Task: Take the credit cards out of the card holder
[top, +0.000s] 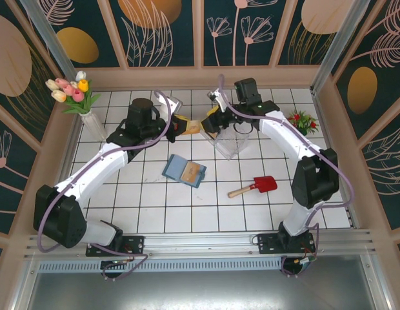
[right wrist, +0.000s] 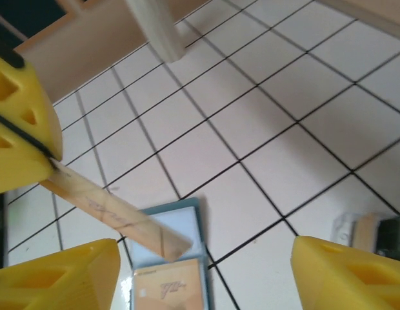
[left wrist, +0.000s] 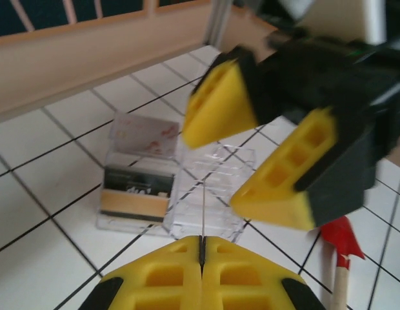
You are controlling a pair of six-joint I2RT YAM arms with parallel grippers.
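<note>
The slate-blue card holder (top: 176,166) lies open on the tiles, with a tan credit card (top: 193,172) still in its right half. In the right wrist view the holder (right wrist: 187,216) and that card (right wrist: 171,287) lie below. My left gripper (top: 182,126) hovers above the table, shut on another tan-beige credit card (right wrist: 116,216), seen edge-on (left wrist: 204,216) above its closed fingertips (left wrist: 202,240). My right gripper (top: 210,123) faces it, open, its fingers (left wrist: 219,103) apart. The card's free end reaches between them (right wrist: 206,271) without touching.
A clear plastic box (top: 229,143) stands just right of the grippers and holds a dark grey card (left wrist: 137,183) and a pale one (left wrist: 142,135). A red toy shovel (top: 255,187) lies front right. A flower vase (top: 90,119) stands back left, a small red plant (top: 303,121) back right.
</note>
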